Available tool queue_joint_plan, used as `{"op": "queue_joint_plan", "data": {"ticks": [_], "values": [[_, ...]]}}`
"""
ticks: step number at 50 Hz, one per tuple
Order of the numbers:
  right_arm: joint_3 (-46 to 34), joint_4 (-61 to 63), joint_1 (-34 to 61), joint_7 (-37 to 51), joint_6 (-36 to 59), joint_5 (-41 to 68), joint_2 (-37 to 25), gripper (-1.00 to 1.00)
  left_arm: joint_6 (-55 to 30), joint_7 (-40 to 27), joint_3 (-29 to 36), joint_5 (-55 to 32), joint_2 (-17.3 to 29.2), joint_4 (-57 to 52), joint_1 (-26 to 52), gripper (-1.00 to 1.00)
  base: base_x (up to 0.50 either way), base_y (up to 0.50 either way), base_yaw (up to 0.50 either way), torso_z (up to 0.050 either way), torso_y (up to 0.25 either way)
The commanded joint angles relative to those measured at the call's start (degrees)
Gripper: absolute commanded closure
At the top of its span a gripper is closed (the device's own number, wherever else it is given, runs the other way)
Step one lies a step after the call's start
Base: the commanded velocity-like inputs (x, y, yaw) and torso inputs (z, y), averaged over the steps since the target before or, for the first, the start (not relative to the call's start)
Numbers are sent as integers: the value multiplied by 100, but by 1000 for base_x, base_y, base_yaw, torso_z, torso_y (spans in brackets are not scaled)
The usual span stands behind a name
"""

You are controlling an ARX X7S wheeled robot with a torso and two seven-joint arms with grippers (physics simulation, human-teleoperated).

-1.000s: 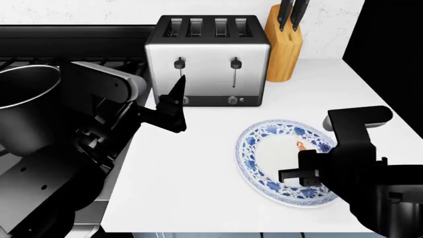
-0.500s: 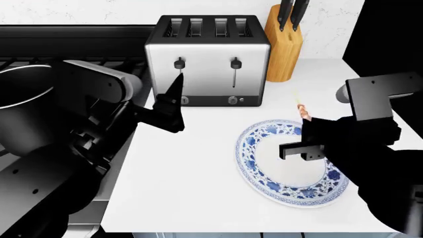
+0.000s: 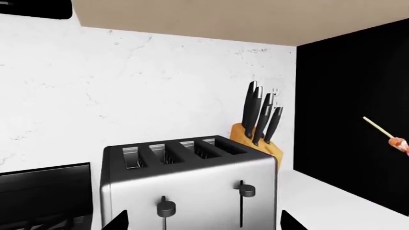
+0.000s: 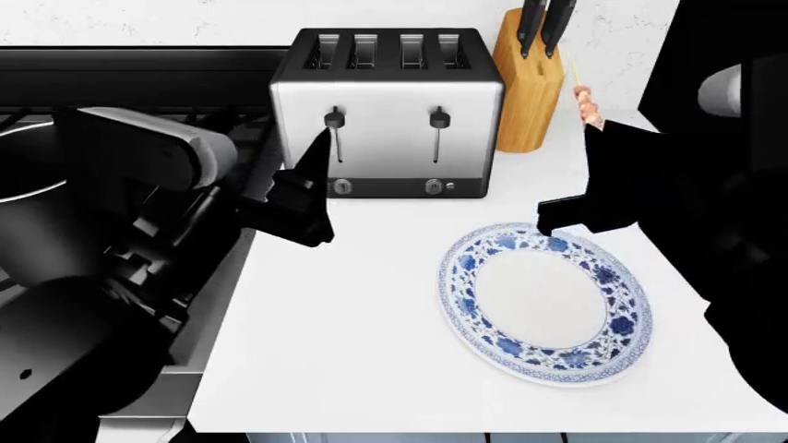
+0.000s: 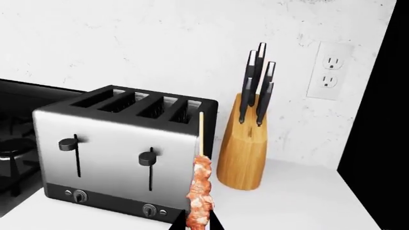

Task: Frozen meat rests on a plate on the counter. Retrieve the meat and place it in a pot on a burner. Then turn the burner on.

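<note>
Reddish-brown frozen meat (image 5: 199, 195) on its pale skewer is pinched upright in the right tool (image 4: 589, 129), up above the worktop (image 4: 357, 323), right of the toaster (image 4: 387, 111) near the knife block (image 4: 532, 78). Blue-rimmed plate (image 4: 486, 328) sits bare below. Left tool (image 4: 308, 198) is spread, holding nothing, near the toaster's front.

Head view high, looking down, 2 wrist views low — all share toaster (image 4: 386, 111)

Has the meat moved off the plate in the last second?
Yes. The meat, held in the right gripper, has risen from the plate, which is bare, and now shows beside the knife block.
</note>
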State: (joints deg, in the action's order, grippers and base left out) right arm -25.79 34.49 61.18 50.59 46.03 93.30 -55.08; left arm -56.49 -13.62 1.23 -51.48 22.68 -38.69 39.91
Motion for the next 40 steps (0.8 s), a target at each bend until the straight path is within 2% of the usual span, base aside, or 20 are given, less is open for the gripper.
{"op": "queue_joint_plan", "data": {"ticks": [1,8,40], "values": [[-88,-23,697,-43,402,80,77,100,-95,-161,-237,-302,23,-152,161,-100,0,0,0,0,0],[-114,-34,853,-110,488,82,104,100,-98,-185,-234,-356,28,-182,190,-100,0,29,0,0,0],[-108,86,1100,-69,561,118,108,100,-72,-303,-235,-512,91,-267,254,-100,0,500,0,0,0]]}}
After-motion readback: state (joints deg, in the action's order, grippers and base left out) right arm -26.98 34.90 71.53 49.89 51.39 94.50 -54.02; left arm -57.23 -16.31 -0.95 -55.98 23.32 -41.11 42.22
